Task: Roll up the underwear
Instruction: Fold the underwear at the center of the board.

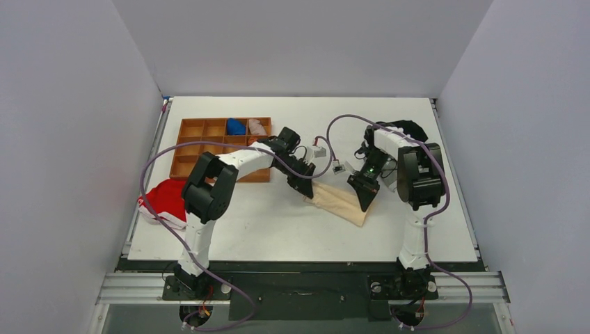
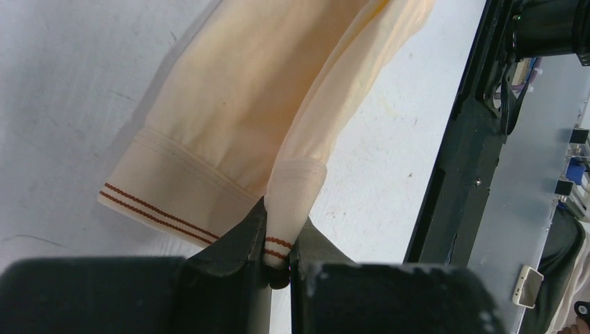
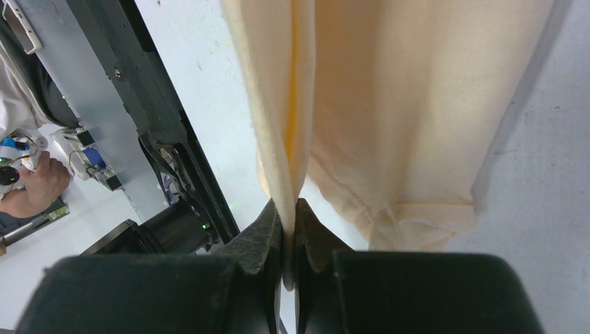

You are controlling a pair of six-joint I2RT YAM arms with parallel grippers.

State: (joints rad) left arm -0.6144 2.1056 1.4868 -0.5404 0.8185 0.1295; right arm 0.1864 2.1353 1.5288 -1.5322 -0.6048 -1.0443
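Note:
The cream underwear lies on the white table between my two arms, partly folded. In the left wrist view the underwear shows a waistband with two thin red stitch lines. My left gripper is shut on the waistband's folded edge at the garment's left end. My right gripper is shut on a fold of the cream fabric at the right end. In the right wrist view the underwear hangs doubled from the jaws, the rest spread on the table.
An orange compartment tray stands at the back left, holding a blue roll and a pale roll. A red garment lies at the left edge. A dark garment lies behind the right arm.

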